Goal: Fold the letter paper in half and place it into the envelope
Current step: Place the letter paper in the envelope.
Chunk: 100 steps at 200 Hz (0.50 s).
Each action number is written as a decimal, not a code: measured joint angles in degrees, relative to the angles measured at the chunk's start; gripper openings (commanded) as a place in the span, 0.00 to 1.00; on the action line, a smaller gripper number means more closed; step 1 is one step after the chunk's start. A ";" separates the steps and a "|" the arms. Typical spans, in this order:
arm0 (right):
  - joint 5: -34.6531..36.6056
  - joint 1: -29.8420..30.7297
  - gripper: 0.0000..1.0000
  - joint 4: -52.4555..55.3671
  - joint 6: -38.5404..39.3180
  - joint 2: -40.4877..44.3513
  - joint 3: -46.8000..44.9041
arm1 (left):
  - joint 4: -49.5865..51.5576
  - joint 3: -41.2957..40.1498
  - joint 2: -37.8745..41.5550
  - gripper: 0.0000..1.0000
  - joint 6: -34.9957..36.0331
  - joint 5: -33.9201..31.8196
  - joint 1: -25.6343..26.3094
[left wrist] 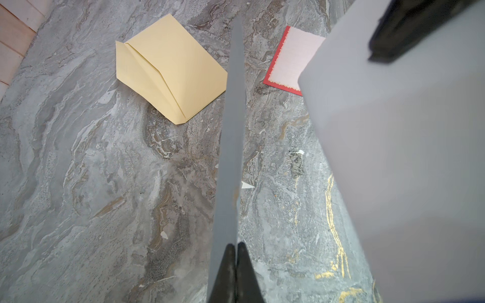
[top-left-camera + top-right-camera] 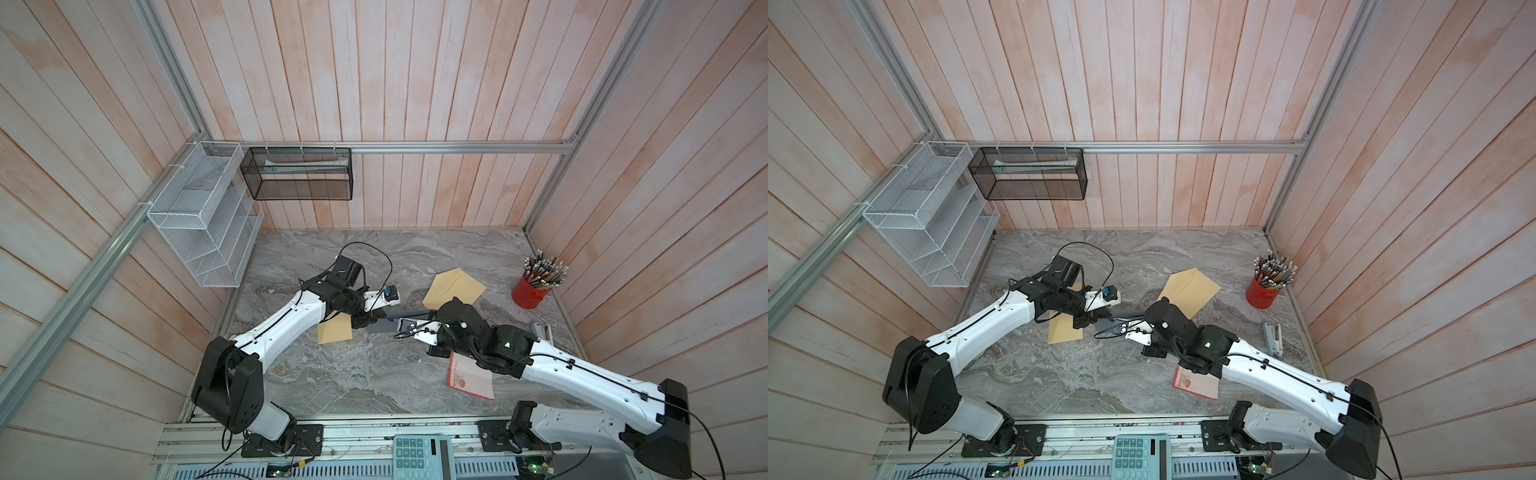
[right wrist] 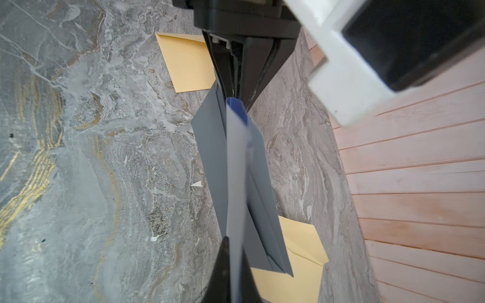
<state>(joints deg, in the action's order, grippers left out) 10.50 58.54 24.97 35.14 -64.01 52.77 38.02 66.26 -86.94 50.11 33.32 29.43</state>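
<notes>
Pinching one dark grey envelope (image 3: pixel 210 136) in my closed left gripper (image 1: pixel 235 249), one pale letter paper (image 3: pixel 236 170) in my closed right gripper (image 3: pixel 235 251), sheet against envelope, both above the table (image 2: pixel 353 374), two tan envelopes (image 2: pixel 455 286) (image 2: pixel 334 332) below, one red-edged card (image 2: pixel 469 380), one pencil cup (image 2: pixel 530 293).

Grey envelope (image 3: pixel 210 147), pale blue letter paper (image 3: pixel 236 170), grey-veined marble table (image 2: pixel 374 374), red cup (image 2: pixel 525 296)

High over the front edge, both top views stare steeply down on the whole marble table (image 2: pixel 353 374). Wrist cameras ride close and low, facing each other, both catching the grey envelope (image 1: pixel 231 131) between them.
</notes>
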 measured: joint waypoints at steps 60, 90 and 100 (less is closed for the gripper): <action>3.23 3.21 0.00 -1.84 7.17 -1.90 0.17 | 1.95 0.20 0.00 0.00 1.33 0.74 1.11; 3.63 4.72 0.00 -2.56 7.91 -1.88 0.79 | 6.05 4.17 -1.75 0.00 1.36 -0.92 3.98; 3.65 5.40 0.00 -2.78 7.80 -1.86 0.76 | 6.78 5.53 -2.73 0.00 1.36 -1.60 4.83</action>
<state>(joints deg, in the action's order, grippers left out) 14.15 63.94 22.20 42.94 -65.87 53.54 44.80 71.79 -89.67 51.46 31.73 34.26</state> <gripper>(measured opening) 0.045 0.049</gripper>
